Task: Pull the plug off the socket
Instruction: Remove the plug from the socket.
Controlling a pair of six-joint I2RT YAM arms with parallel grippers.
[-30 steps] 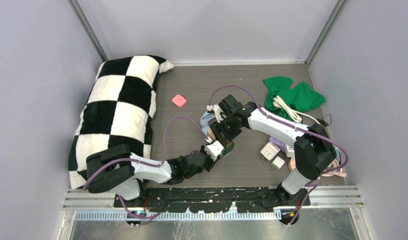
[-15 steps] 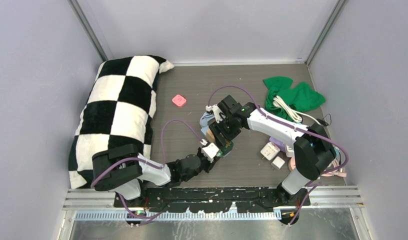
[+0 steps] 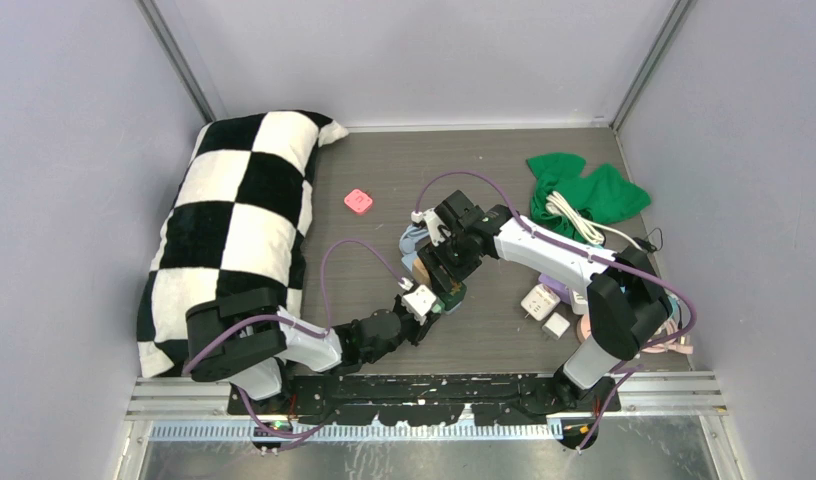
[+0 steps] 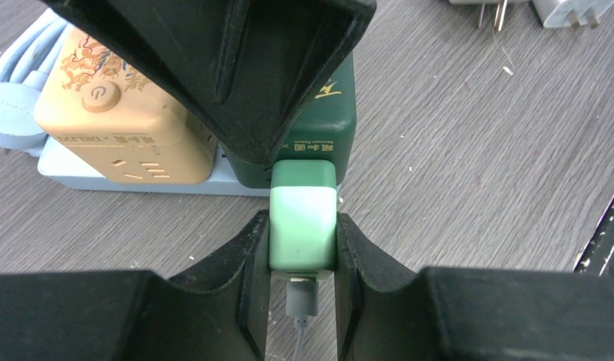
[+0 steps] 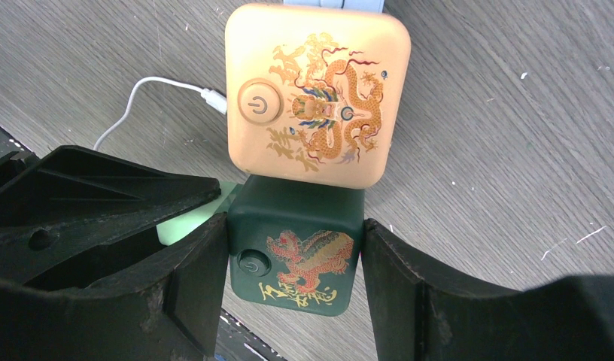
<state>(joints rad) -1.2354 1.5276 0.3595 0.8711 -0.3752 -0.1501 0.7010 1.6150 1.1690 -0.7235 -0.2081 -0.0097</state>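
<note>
Plug (image 4: 302, 210), pale green, sits with one end touching the side face of the dark green socket cube (image 5: 298, 218), near the middle of the table (image 3: 504, 160). Left gripper (image 4: 302, 233) is closed on the plug, one finger on each flank; a grey cable (image 4: 302, 304) leaves the plug's rear between the fingers. Right gripper (image 5: 295, 263) clamps the green cube from both sides. Orange dragon-print cube (image 5: 317, 94) stands touching the green one, on a pale blue base (image 4: 101, 174).
</note>
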